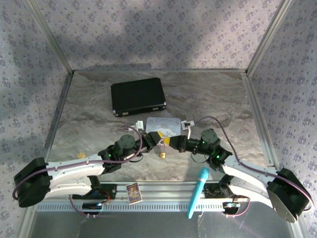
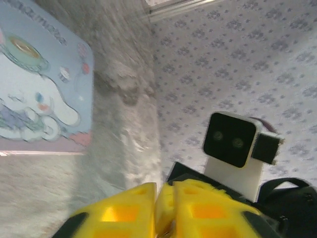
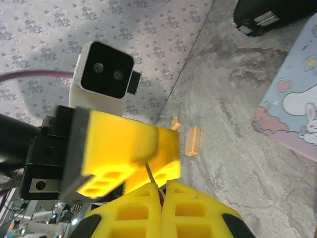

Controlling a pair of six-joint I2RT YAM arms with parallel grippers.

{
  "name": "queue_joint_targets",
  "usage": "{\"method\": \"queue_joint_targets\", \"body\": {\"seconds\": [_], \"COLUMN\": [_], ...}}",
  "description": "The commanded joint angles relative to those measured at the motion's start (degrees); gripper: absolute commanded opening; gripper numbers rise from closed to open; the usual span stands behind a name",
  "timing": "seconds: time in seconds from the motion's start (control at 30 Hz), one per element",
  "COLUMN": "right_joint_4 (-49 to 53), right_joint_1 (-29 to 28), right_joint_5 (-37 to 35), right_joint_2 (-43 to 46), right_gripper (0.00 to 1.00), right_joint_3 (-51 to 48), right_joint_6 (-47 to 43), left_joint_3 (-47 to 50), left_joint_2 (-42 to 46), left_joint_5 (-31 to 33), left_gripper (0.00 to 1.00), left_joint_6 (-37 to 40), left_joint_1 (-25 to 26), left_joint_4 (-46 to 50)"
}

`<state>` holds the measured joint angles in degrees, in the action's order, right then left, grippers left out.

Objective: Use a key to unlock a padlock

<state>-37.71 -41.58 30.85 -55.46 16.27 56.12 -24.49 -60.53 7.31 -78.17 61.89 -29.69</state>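
Observation:
Both grippers meet tip to tip above the middle of the table. My right gripper (image 1: 168, 143) (image 3: 162, 186) is shut on the key (image 3: 150, 173), a thin silvery shaft that sticks out of its fingertips toward the left gripper (image 3: 148, 153). The left gripper (image 1: 157, 140) (image 2: 159, 194) has its yellow fingers a little apart, with a narrow gap between them, and looks blurred. The small brass padlock (image 1: 162, 155) shows just below the meeting fingertips. I cannot tell whether it hangs or rests on the table.
A pastel cartoon tin (image 1: 166, 125) (image 2: 34, 89) (image 3: 297, 114) lies just behind the grippers. A black case (image 1: 137, 96) sits further back. Two tan blocks (image 3: 193, 140) lie on the table. A teal marker (image 1: 197, 192) and a small card (image 1: 133, 192) rest on the front rail.

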Motion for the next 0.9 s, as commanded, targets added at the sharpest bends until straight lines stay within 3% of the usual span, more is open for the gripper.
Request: {"method": "queue_joint_targets", "body": {"seconds": [0.0,0.03,0.07,0.17,0.23,0.43,0.53,0.67,0.87], "right_joint_4": [6.4,10.2,13.3,22.3,29.2,44.1,45.9,44.5,46.0], "right_joint_1": [0.3,0.3,0.5,1.1,1.5,1.7,2.9,6.7,11.6], "right_joint_5": [-1.5,-2.0,-2.6,-4.7,-6.4,-13.9,-16.2,-13.7,-11.3], "right_joint_2": [1.8,2.2,2.4,2.6,2.1,0.5,0.1,-2.3,-4.1], "right_gripper": [0.00,0.00,0.00,0.00,0.00,0.00,0.00,0.00,0.00], "right_joint_3": [2.4,3.0,3.9,6.4,8.7,13.6,13.7,13.6,15.9], "right_joint_6": [-1.9,-3.6,-5.0,-7.9,-10.7,-18.0,-19.6,-19.6,-14.7], "left_joint_3": [1.1,1.2,0.7,-5.0,-9.7,-12.5,-15.1,-17.9,-21.4], "left_joint_2": [3.2,4.7,6.2,9.4,8.5,4.1,0.9,-3.7,-2.5], "left_joint_5": [3.7,4.4,5.1,7.7,8.7,3.8,2.7,0.8,-4.2], "left_gripper": [0.62,0.78,0.88,0.99,1.00,1.00,1.00,1.00,1.00], "left_joint_6": [2.2,3.7,5.2,10.1,13.7,20.5,25.1,31.0,36.0], "left_joint_1": [-0.5,-0.8,-1.1,-2.1,-2.5,-3.4,-3.6,-4.2,-11.4], "left_joint_4": [3.2,4.3,7.1,24.8,35.1,39.1,42.6,44.1,49.6]}}
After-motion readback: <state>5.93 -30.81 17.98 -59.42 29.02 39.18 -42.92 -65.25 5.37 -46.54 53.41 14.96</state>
